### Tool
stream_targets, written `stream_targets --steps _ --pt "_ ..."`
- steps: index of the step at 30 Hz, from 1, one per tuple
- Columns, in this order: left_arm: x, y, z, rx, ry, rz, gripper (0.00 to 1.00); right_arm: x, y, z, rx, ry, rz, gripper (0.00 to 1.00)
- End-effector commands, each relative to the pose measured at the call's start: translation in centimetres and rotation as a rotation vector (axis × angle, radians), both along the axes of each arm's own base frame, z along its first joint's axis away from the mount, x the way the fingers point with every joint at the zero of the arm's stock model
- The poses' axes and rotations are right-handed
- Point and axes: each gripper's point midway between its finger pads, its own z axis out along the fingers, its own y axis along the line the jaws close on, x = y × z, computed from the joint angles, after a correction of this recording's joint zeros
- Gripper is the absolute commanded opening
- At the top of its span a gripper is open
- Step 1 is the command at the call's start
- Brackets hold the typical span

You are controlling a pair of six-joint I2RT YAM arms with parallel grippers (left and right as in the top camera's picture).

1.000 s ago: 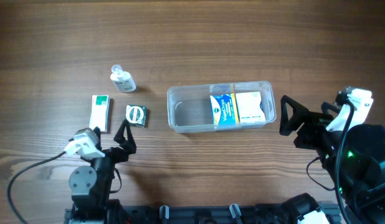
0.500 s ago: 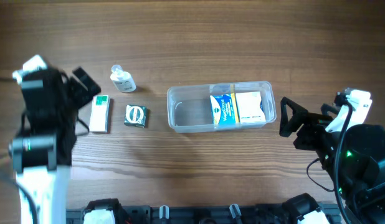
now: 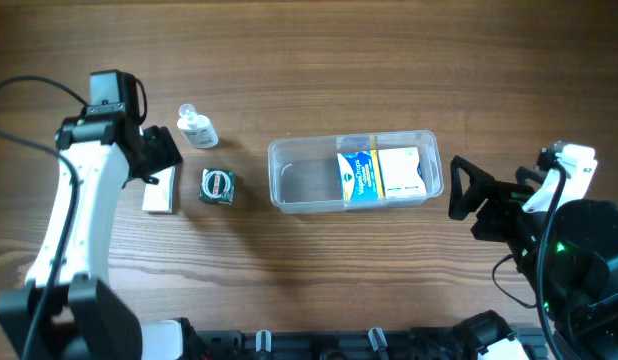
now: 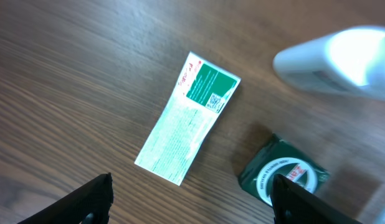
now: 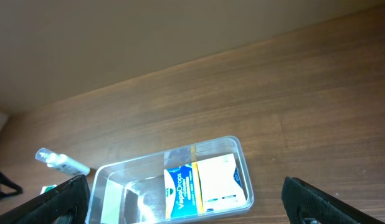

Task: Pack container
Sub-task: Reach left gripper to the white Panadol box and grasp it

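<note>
From overhead, we saw the container (image 3: 273,172) lying near the middle of the tabletop (image 3: 319,60), a blue box (image 3: 357,178) and a pale box (image 3: 401,172) side by side in its right half. The left gripper (image 3: 159,157) hung over a white-and-green box (image 3: 159,192), with a small bottle (image 3: 197,128) and a dark green packet (image 3: 217,186) close by. The right gripper (image 3: 457,187) stood spread open, apart from the container's right end. The left wrist camera showed us that gripper's fingers (image 4: 93,198) wide apart above the white-and-green box, grasping nothing. The right wrist camera showed us fingers (image 5: 63,198) equally parted, the container lying ahead between them.
</note>
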Motion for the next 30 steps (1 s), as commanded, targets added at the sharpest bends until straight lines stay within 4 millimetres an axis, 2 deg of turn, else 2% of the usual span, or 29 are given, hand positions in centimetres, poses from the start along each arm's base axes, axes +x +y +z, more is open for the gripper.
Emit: stream_targets --steps 1,6,14,17,20,27,29,30 --pt "0.0 0.3 -2.9 -0.022 0.106 -0.067 0.83 0.0 -0.4 0.3 -0.005 -0.012 -0.019 1.0" --pt "0.1 0.5 -5.3 -0.025 0.171 -0.103 0.86 0.0 -0.4 0.3 -0.005 -0.012 -0.019 1.0" --pt "0.6 3.0 -9.0 -0.034 0.217 -0.085 0.83 0.1 -0.4 0.3 -0.005 -0.011 -0.019 1.0" --pt "1.0 3.2 -9.6 -0.039 0.211 -0.107 0.84 0.1 -0.4 0.3 -0.006 -0.011 -0.019 1.0" --pt "1.3 2.0 -9.8 -0.094 0.2 -0.148 0.83 0.1 -0.4 0.3 -0.006 -0.011 -0.019 1.0" --pt "0.8 2.2 -10.2 -0.096 0.214 -0.134 0.83 0.1 -0.4 0.3 -0.005 -0.011 -0.019 1.0" --pt "0.3 2.1 -10.9 -0.101 0.231 -0.131 1.0 0.1 -0.4 0.3 -0.005 -0.011 -0.019 1.0" --pt "0.1 2.1 -11.3 -0.102 0.234 -0.129 1.0 0.1 -0.4 0.3 -0.005 -0.011 -0.019 1.0"
